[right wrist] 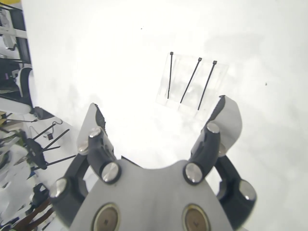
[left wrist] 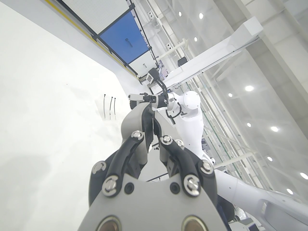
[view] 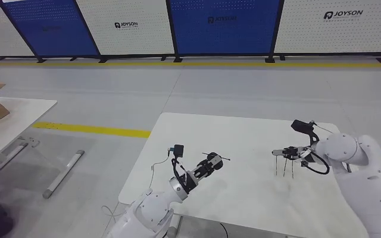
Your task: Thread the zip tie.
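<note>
The three zip ties (right wrist: pixel 190 80) are laid side by side on a clear sheet (right wrist: pixel 221 73) at the right of the counter (view: pixel 250 190). Their long axes run near to far, just below and ahead of the right claw (right wrist: pixel 158 102), whose fingers are spread apart. The left claw (view: pixel 215 160) is held well apart to the left, its fingers pressed together, apparently on a single zip tie (view: pixel 225 158) crossing its tip; the right arm is judged the nearer for a pick from the sheet.

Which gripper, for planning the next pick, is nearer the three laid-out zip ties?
Right. The right gripper hangs open by the zip ties; the left gripper sits far across the table.
</note>
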You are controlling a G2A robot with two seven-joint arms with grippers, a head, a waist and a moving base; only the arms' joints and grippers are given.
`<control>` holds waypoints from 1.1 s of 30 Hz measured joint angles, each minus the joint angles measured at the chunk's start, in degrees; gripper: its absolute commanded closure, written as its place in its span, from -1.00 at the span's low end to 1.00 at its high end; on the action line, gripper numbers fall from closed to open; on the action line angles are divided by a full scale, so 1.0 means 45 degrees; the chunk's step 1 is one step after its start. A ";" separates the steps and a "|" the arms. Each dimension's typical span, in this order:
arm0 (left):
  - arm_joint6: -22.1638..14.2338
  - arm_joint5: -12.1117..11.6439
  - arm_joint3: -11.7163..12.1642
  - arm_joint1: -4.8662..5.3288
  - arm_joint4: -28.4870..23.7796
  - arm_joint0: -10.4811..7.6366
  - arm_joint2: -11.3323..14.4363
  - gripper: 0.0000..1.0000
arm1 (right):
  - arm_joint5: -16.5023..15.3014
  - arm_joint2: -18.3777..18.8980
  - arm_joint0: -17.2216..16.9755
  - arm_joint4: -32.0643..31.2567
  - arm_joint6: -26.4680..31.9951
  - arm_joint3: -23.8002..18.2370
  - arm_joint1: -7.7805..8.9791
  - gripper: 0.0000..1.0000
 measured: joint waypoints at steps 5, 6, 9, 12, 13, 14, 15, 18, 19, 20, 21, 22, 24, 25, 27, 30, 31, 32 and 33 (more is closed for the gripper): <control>0.0000 0.0000 0.0000 0.0000 0.0000 0.0000 0.0000 1.00 | 0.0489 -0.0602 0.0361 -0.0203 0.0099 0.0273 -0.0151 0.02; 0.0000 0.0000 0.0000 0.0000 0.0000 0.0000 0.0000 1.00 | 0.0517 -0.0671 0.0443 -0.0163 0.0111 0.0386 -0.0178 0.10; 0.0000 0.0000 0.0000 0.0000 0.0000 0.0000 0.0000 1.00 | 0.0680 -0.0913 0.0705 -0.0149 0.0159 0.0804 -0.0262 0.20; 0.0000 0.0000 0.0000 0.0000 0.0000 0.0000 0.0000 1.00 | 0.0871 -0.1081 0.0899 -0.0099 0.0102 0.1233 -0.0338 0.28; 0.0000 0.0000 0.0000 0.0000 0.0000 0.0000 0.0000 1.00 | 0.0901 -0.1117 0.0950 -0.0052 0.0071 0.1388 -0.0361 0.26; 0.0000 0.0000 0.0000 0.0000 0.0000 0.0000 0.0000 1.00 | 0.0915 -0.1141 0.0981 -0.0038 0.0059 0.1497 -0.0372 0.24; 0.0000 0.0000 0.0000 0.0000 0.0000 0.0000 0.0000 1.00 | 0.0940 -0.1168 0.1008 -0.0043 0.0049 0.1593 -0.0382 0.26; 0.0000 0.0000 0.0000 0.0000 0.0000 0.0000 0.0000 1.00 | 0.0998 -0.1251 0.1061 -0.0006 0.0070 0.1847 -0.0416 0.32; 0.0000 0.0000 0.0000 0.0000 0.0000 0.0000 0.0000 1.00 | 0.0996 -0.1266 0.1074 0.0033 0.0081 0.1919 -0.0425 0.34; 0.0000 0.0000 0.0000 0.0000 0.0000 0.0000 0.0000 1.00 | 0.0967 -0.1269 0.1086 0.0145 0.0101 0.2020 -0.0438 0.34; 0.0000 0.0000 0.0000 0.0000 0.0000 0.0000 0.0000 1.00 | 0.0933 -0.1261 0.1099 0.0228 0.0100 0.2107 -0.0446 0.36; 0.0000 0.0000 0.0000 0.0000 0.0000 0.0000 0.0000 1.00 | 0.0906 -0.1259 0.1116 0.0269 0.0085 0.2192 -0.0451 0.36; 0.0000 0.0000 0.0000 0.0000 0.0000 0.0000 0.0000 1.00 | 0.0901 -0.1300 0.1147 0.0291 0.0055 0.2357 -0.0469 0.36; 0.0000 0.0000 0.0000 0.0000 0.0000 0.0000 0.0000 1.00 | 0.0926 -0.1332 0.1161 0.0281 0.0045 0.2413 -0.0479 0.34; 0.0000 0.0000 0.0000 0.0000 0.0000 0.0000 0.0000 1.00 | 0.1072 -0.1411 0.1201 0.0209 0.0018 0.2526 -0.0503 0.34; 0.0000 0.0000 0.0000 0.0000 0.0000 0.0000 0.0000 1.00 | 0.1215 -0.1482 0.1246 0.0171 0.0002 0.2639 -0.0530 0.34; 0.0000 0.0000 0.0000 0.0000 0.0000 0.0000 0.0000 1.00 | 0.1283 -0.1495 0.1259 0.0137 0.0001 0.2675 -0.0533 0.34; 0.0000 0.0000 0.0000 0.0000 0.0000 0.0000 0.0000 1.00 | 0.1361 -0.1516 0.1274 0.0102 0.0013 0.2709 -0.0538 0.36; 0.0000 0.0000 0.0000 0.0000 0.0000 0.0000 0.0000 1.00 | 0.1394 -0.1530 0.1283 0.0087 0.0033 0.2734 -0.0543 0.34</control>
